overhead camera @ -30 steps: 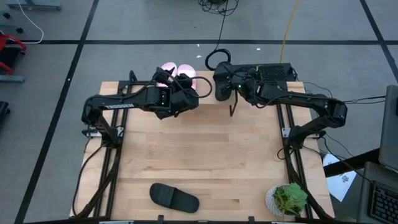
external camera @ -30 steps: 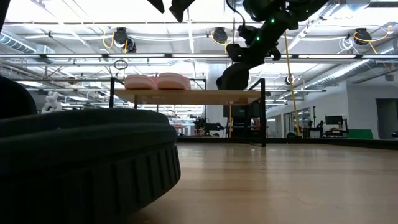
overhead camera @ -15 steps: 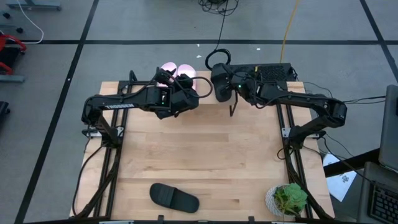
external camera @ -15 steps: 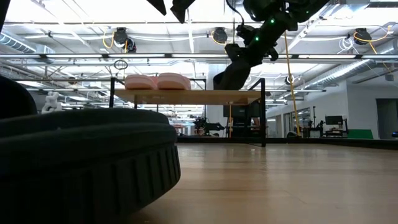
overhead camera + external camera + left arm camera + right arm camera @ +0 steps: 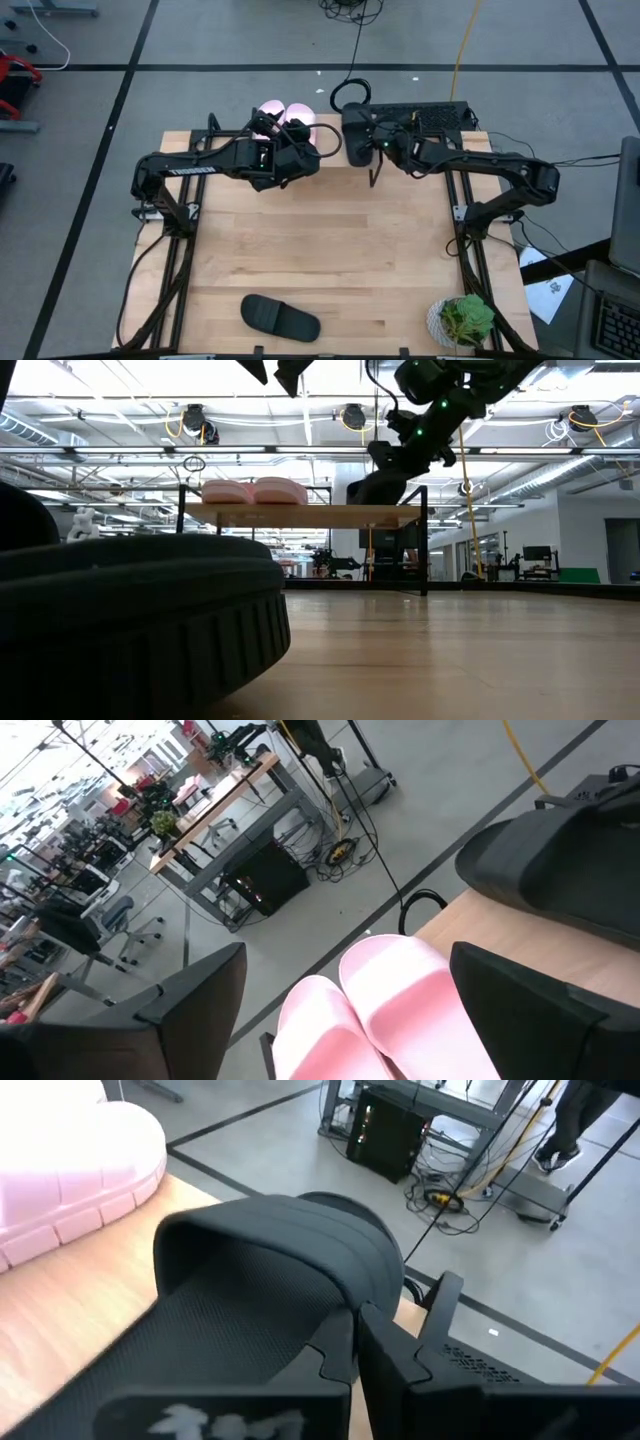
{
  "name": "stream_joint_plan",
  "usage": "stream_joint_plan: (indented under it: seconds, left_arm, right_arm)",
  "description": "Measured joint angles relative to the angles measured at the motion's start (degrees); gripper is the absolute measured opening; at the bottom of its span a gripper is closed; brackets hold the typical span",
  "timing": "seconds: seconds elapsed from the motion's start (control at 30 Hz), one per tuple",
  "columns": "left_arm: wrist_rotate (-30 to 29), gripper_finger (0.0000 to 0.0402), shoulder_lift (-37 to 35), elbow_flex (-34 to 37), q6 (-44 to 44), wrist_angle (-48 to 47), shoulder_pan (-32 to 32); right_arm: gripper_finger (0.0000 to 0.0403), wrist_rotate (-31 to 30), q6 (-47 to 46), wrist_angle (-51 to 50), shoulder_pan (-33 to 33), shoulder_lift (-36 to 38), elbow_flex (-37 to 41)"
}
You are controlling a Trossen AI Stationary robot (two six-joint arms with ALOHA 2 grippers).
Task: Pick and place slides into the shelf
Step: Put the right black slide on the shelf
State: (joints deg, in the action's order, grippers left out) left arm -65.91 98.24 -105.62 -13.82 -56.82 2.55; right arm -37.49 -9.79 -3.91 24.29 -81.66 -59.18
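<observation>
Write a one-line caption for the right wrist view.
Right gripper shut on a black slide at the wooden shelf, beside a pink slide already there.

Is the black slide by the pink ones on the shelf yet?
Partly: the right gripper holds the black slide tilted, lower end at the shelf.

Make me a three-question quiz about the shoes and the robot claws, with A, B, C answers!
1. Where is the loose black slide?
A. on the shelf
B. on the table near the front edge
C. on the floor

2. How many pink slides are on the shelf?
A. one
B. two
C. four

3. What is the right claw doing?
A. gripping a black slide
B. hanging empty
C. holding the plant

Answers: 1 B, it lies alone on the wood; 2 B, a pair sits side by side; 3 A, the claw pinches its edge over the shelf.
</observation>
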Motion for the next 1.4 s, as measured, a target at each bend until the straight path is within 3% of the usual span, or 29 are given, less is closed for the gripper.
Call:
stream_joint_plan:
  seconds: [1.4]
  left_arm:
    - [0.04,0.0351,0.02,0.0,-0.31,0.79,0.0]
  right_arm:
    - [0.0,0.17,0.4,-6.69,-0.09,2.48,-0.04]
